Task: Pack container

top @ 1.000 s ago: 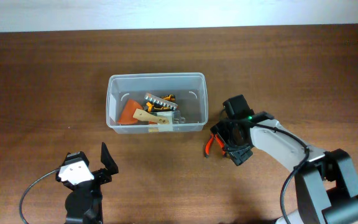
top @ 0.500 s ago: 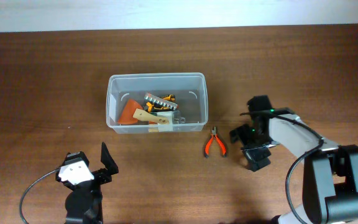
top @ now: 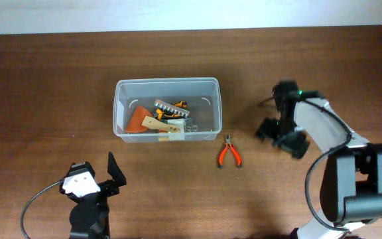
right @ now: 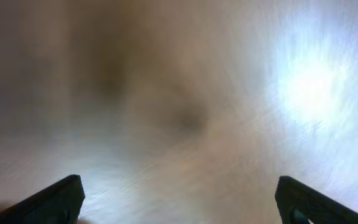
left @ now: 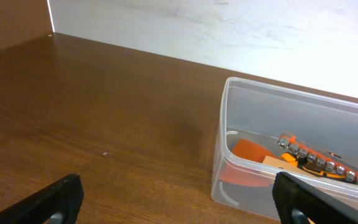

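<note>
**Tub part-filled; pliers out on the wood; both grippers apart**

The container (top: 119, 109), a clear rectangular tub w/ rounded corners, stands upright on the table (top: 45, 79), a little left of centre and closer to the far edge than the near one. Inside it lie an orange flat piece (top: 136, 119) at the left end, a wooden handle (top: 154, 124) across it, and a strip of sockets (left: 316, 163) on an orange backing twd the far side; other small bits are too jumbled to name.

Orange-handled pliers (top: 229, 153) lie flat on the table just off the tub's near right corner, not touching it, nose twd the tub.

The right gripper (right: 179, 202) is over bare wood on the right half of the table, right of the pliers and apart from them; overhead it is blurred; the wrist view is blurred too, showing only wood and glare, w/ the fingers spread wide and nothing between.

The left gripper (left: 178, 202) sits by the near edge, left of centre, facing the tub's left end; fingers wide apart, holding nothing.
</note>
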